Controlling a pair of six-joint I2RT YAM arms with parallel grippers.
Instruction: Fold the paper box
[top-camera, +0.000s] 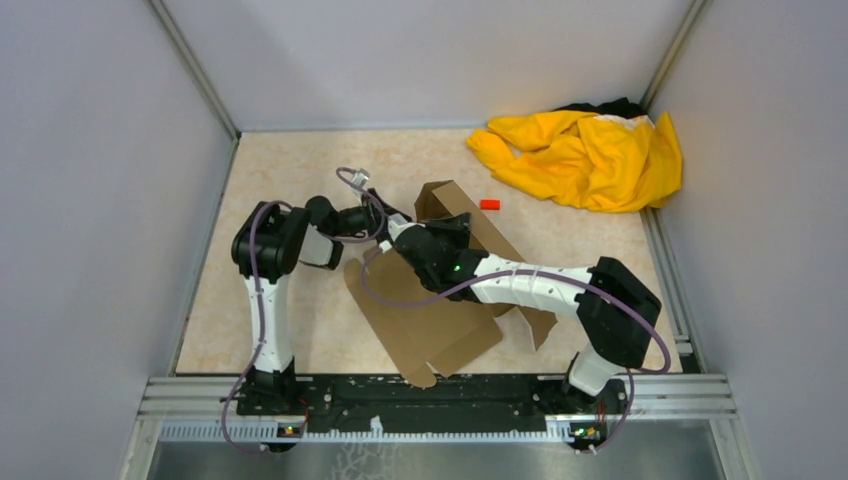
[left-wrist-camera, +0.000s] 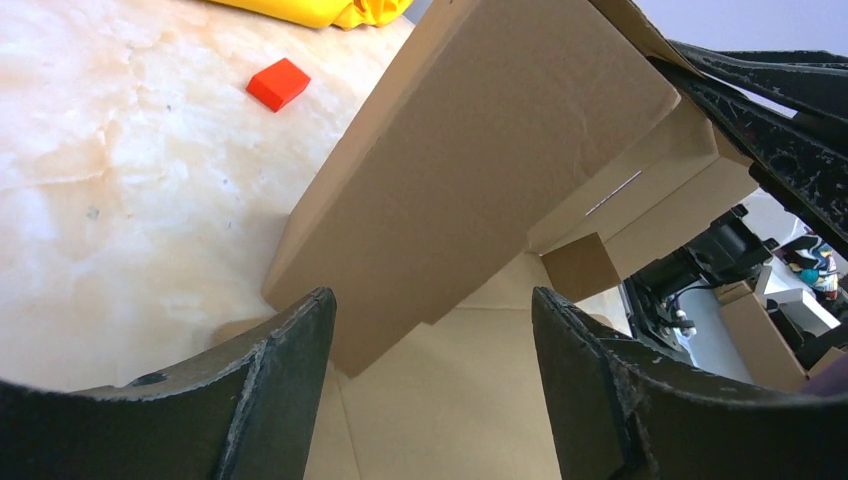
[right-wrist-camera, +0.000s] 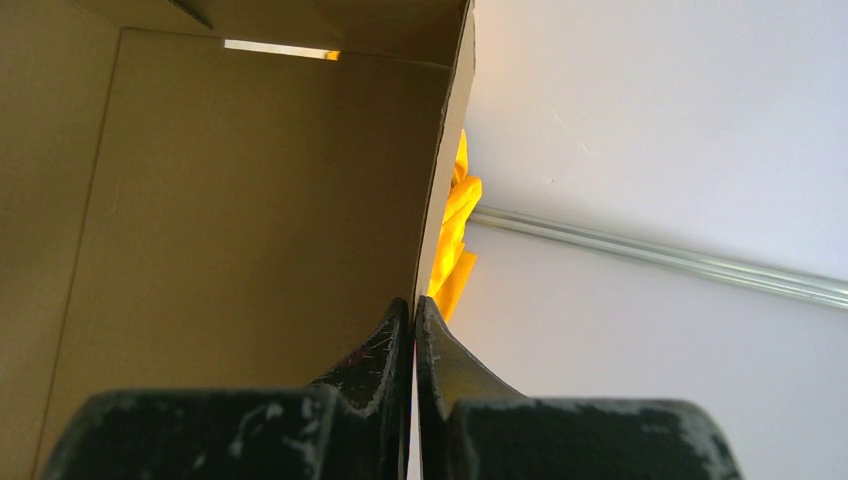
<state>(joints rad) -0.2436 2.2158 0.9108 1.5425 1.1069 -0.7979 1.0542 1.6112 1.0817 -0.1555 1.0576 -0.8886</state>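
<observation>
The paper box (top-camera: 435, 340) is lying at the centre of the table (top-camera: 290, 180), set diagonally. Most of the sheet is flat, with the far panel being held upright.

- **Right gripper** (right-wrist-camera: 413, 312): the jaws are clenched on that panel's free edge, edge-on. The box interior is being shown to one side and the yellow cloth (right-wrist-camera: 455, 235) past the edge.
- **Left gripper** (left-wrist-camera: 430, 320): it is being held released, with nothing between the fingers (left-wrist-camera: 290, 370). The raised flap is lying straight ahead of the gap and above it. Its long edge is running away toward the red block (left-wrist-camera: 278, 83).

Judgement: the free flap is nearer the left arm, so the next fold is probably being lined up for it, pressing along that long edge while the wall is being steadied by the right. Risk: the pinched wall being dragged out of square.
</observation>
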